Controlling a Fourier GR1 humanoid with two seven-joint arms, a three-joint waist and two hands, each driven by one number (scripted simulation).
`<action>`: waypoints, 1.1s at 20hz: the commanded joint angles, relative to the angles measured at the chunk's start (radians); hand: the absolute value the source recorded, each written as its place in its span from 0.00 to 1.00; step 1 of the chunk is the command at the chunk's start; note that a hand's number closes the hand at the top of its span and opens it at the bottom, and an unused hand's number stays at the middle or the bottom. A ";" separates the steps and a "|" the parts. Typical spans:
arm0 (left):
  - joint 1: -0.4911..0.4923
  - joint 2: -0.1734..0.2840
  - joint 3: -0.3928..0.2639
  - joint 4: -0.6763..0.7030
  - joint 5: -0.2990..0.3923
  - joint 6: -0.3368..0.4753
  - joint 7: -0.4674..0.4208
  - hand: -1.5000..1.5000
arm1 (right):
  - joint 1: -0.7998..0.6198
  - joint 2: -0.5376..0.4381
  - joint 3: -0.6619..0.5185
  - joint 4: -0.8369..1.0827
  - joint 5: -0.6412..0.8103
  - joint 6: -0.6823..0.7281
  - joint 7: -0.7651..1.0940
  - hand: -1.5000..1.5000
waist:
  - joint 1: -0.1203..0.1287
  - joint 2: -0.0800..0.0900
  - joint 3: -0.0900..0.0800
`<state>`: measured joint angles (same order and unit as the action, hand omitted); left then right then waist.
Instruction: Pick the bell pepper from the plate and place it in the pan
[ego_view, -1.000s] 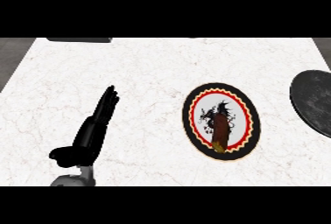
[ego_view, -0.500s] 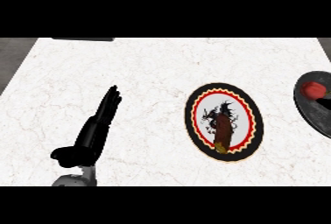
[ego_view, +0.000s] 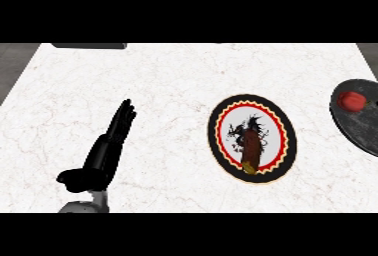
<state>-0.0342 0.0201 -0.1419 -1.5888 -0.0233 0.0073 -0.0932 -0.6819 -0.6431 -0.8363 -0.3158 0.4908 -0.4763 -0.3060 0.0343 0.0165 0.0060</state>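
- The bell pepper (ego_view: 351, 100), a small red thing, lay inside the dark pan (ego_view: 354, 131) at the far right edge of the head view, toward the pan's upper part.
- The plate (ego_view: 277, 122), with its black rim, red zigzag band and dark drawing, carried no pepper; a brownish streak ran down its lower middle, and what that was could not be told.
- Judged from this, the placing looked done: the pepper was off the plate and in the pan, and little seemed left beyond drawing the arms back.
- Only the left hand (ego_view: 107, 147) showed, low at the left of the counter (ego_view: 170, 75), fingers straight and together, pointing up and away, thumb out to the side; it was released and grasped nothing, resting.
- The right hand was not to be seen anywhere.
- From the left hand, the plate stood well apart to its right, and the pan with the pepper lay farther right again, beyond the plate and a little farther from the robot than the fingertips.
- A dark flat object (ego_view: 88, 45) sat at the counter's far edge, ahead of the hand.
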 joint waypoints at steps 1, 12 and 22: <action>0.023 0.007 0.002 0.009 -0.006 -0.003 -0.021 0.50 | 0.003 -0.004 -0.071 0.013 -0.104 0.078 -0.093 0.00 | -0.008 -0.006 -0.002; 0.003 0.002 0.024 0.012 -0.010 0.015 0.014 0.50 | 0.215 0.016 -0.061 -0.113 -0.268 0.491 -0.210 0.00 | -0.042 -0.020 -0.007; 0.032 0.019 0.048 0.007 0.009 -0.010 -0.016 0.50 | 0.516 0.188 0.013 -0.569 -0.389 0.524 -0.109 0.00 | -0.045 -0.021 -0.008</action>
<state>-0.0179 0.0228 -0.1170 -1.5929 -0.0311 0.0177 -0.0847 -0.2725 -0.5249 -0.8473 -0.6893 0.1489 0.0401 -0.4888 -0.0089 -0.0037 -0.0011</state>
